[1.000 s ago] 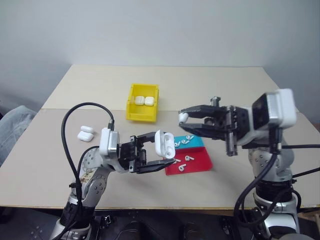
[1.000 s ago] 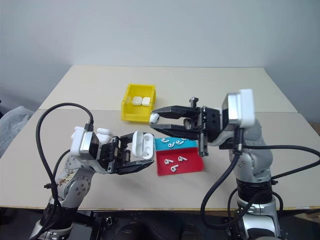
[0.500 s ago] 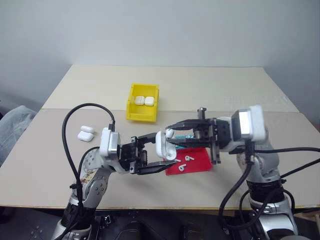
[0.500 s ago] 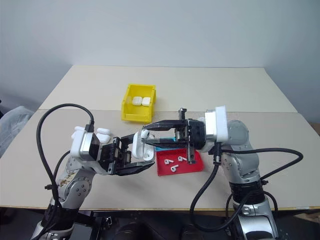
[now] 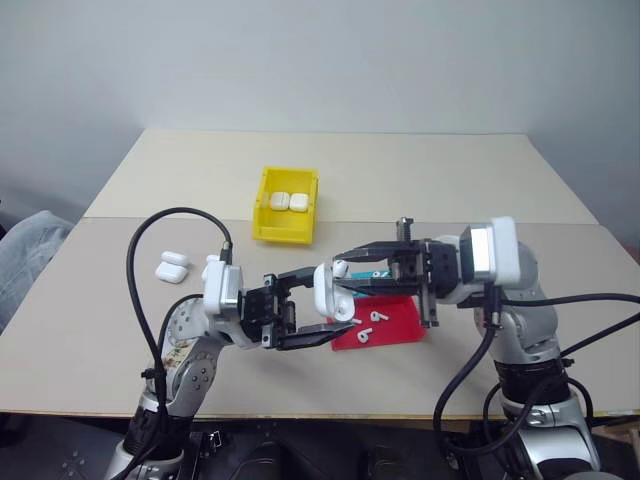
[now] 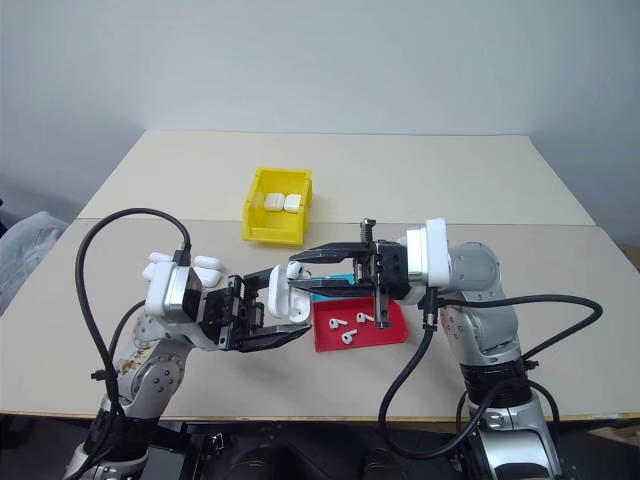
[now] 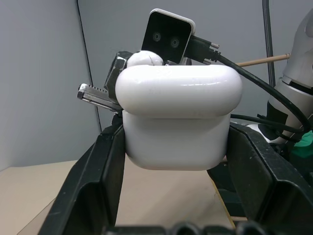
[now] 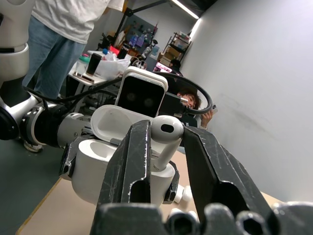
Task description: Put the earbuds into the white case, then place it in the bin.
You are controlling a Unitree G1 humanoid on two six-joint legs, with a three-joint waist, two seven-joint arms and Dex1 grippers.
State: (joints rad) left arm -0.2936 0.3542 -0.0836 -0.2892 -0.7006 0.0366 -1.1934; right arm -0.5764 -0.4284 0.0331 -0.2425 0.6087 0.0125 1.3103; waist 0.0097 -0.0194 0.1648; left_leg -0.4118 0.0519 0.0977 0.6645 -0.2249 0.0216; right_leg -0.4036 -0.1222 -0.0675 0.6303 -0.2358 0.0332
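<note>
Beige table (image 5: 420, 190), my two arms meet over its near half. Yellow bin (image 5: 285, 204) well back, two closed white cases inside; two more spare cases (image 5: 171, 266) lie on table to my left. Red tray (image 5: 395, 322) under my right arm, loose earbuds (image 5: 371, 320) on it, blue tray mostly hidden behind. My left gripper (image 7: 171, 147) clamped tight on white case (image 5: 326, 290), lid flipped up. My right gripper (image 8: 164, 147) partly closed, pinching one earbud (image 8: 166, 133), stem pointing into open case.
</note>
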